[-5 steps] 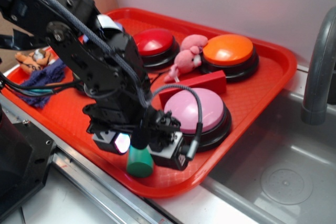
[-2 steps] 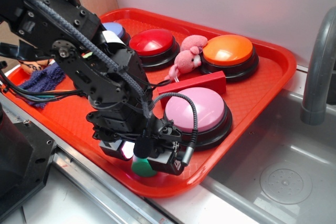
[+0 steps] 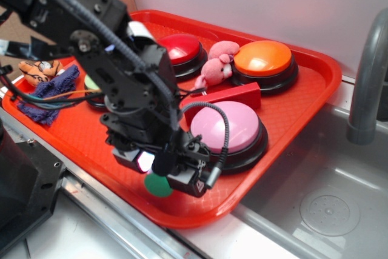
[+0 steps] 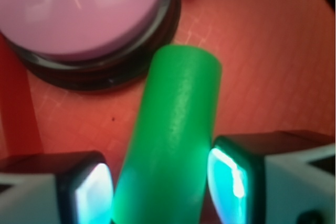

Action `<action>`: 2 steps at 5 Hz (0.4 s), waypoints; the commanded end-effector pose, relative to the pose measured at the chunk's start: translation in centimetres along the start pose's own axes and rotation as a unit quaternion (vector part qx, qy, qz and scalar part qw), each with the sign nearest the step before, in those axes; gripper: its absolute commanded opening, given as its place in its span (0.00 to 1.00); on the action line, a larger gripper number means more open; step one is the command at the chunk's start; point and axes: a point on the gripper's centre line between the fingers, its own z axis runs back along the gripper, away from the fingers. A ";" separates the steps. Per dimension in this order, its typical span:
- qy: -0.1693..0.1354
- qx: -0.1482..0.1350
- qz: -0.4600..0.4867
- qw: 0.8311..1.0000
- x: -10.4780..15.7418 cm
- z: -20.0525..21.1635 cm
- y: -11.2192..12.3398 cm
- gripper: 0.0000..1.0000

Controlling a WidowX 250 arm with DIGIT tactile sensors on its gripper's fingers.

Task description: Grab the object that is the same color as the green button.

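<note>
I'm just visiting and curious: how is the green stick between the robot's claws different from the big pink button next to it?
The green cylinder is long, narrow and a single solid colour; the pink button is a wide, low dome on a black base. The cylinder sits between the fingers of the gripper, while nothing touches the button. In the exterior view the cylinder is mostly hidden under the gripper, the button in plain sight. Both are inside the red tray.

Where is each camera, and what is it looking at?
Exterior: sits off the tray's near corner, looking down across it; the black arm and tool show.
Wrist: rides on the tool, looking down between its fingers.
Both show the green cylinder and the pink button.
</note>
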 end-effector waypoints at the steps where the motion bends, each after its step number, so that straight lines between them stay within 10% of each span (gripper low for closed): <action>1: -0.006 -0.041 -0.057 0.997 3.2 6.4 2.3 0.00; 2: -0.005 -0.054 -0.092 0.994 4.2 9.3 4.2 0.00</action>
